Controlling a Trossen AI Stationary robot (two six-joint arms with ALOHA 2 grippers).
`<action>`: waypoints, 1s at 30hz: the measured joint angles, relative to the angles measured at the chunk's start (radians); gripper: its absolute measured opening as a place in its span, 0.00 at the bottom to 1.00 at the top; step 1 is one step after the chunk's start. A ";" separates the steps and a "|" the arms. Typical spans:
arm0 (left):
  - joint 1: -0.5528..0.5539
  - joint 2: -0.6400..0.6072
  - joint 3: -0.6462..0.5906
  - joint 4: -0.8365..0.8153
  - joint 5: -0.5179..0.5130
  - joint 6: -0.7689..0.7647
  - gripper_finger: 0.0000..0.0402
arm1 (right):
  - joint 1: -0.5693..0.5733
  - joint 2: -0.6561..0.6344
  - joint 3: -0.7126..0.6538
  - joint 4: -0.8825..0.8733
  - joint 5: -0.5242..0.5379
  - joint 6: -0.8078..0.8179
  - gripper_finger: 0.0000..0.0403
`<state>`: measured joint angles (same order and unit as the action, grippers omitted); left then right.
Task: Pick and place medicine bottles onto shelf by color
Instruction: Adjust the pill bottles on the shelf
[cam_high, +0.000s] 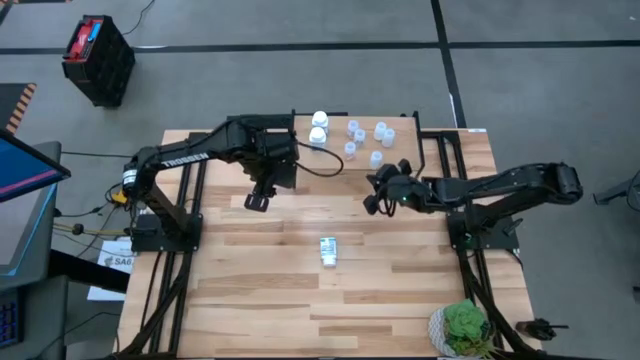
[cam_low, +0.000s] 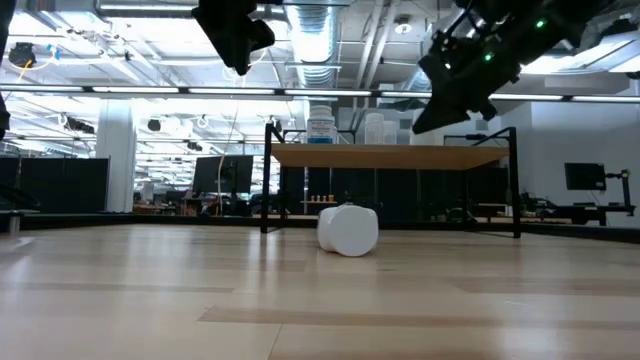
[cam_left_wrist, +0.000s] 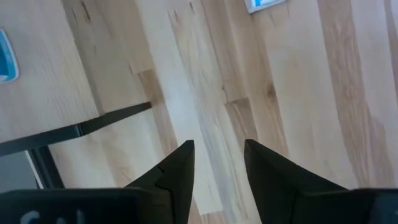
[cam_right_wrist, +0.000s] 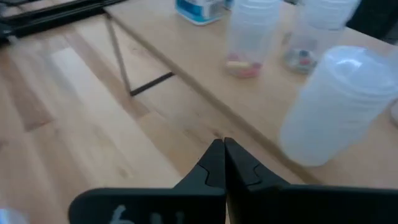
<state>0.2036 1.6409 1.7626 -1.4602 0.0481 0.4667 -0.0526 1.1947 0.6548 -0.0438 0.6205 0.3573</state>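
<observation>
Left claw (cam_high: 257, 201) empty, fingers narrowly parted above bare plank table (cam_high: 250, 300); right claw (cam_high: 372, 203) shut beside shelf (cam_high: 400, 150). Bottles (cam_high: 366, 140) standing on shelf; one white bottle (cam_high: 328, 250) lying mid-table. Beyond, lit office ceiling (cam_low: 150, 60).

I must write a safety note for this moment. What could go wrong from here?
1. The white bottle lies on its side on the table, so it may roll when gripped.
2. The right tool, shut, hangs close to the clear bottles on the shelf and could knock one over.
</observation>
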 joint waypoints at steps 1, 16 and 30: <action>0.006 0.000 0.000 0.001 0.000 0.000 0.31 | -0.013 0.002 0.000 -0.002 0.000 0.000 0.02; 0.039 -0.001 0.000 0.015 0.002 0.027 0.31 | -0.131 -0.004 0.000 -0.005 0.006 -0.021 0.02; 0.039 0.000 0.000 0.014 0.003 0.026 0.31 | -0.206 -0.004 0.000 -0.004 0.007 -0.051 0.02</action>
<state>0.2422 1.6405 1.7626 -1.4464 0.0513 0.4923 -0.2588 1.1904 0.6548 -0.0482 0.6275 0.3058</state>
